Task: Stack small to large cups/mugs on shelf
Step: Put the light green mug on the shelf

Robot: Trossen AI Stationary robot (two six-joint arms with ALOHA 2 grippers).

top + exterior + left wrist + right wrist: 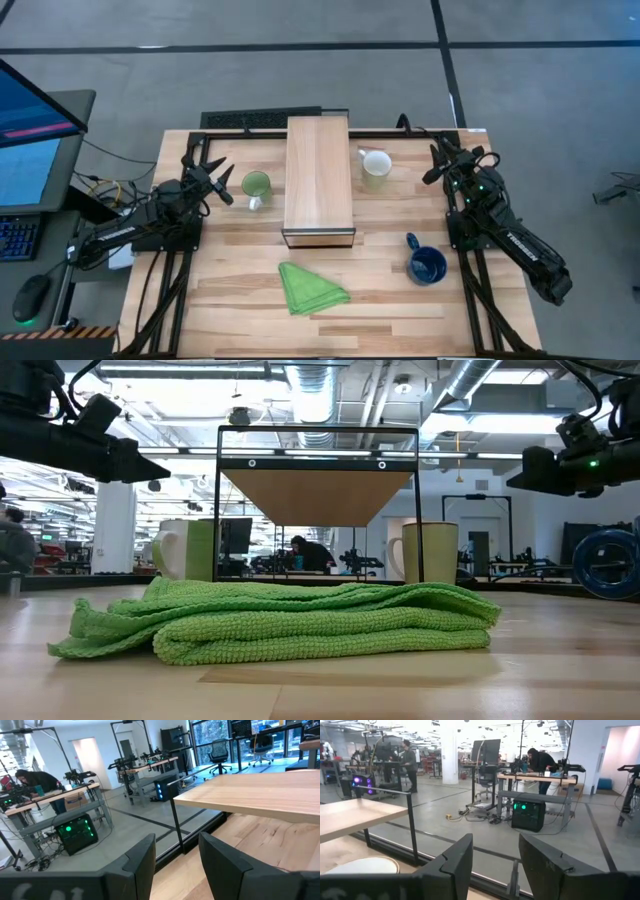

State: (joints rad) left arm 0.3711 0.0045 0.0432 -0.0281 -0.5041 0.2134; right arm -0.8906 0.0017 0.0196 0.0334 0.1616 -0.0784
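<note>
The light-wood shelf stands on dark legs at the middle of the table. The light green mug stands upright on the table left of it. The small white mug stands upright right of it. The dark blue mug stands at the near right. My left gripper is open and empty, raised just left of the green mug. My right gripper is open and empty, raised right of the white mug. The white mug's rim and the shelf show in the right wrist view.
A folded green cloth lies near the table's near edge, in front of the shelf; in the low view the cloth hides the mugs' bases. A monitor and keyboard stand off the table's left. People work at benches in the room beyond.
</note>
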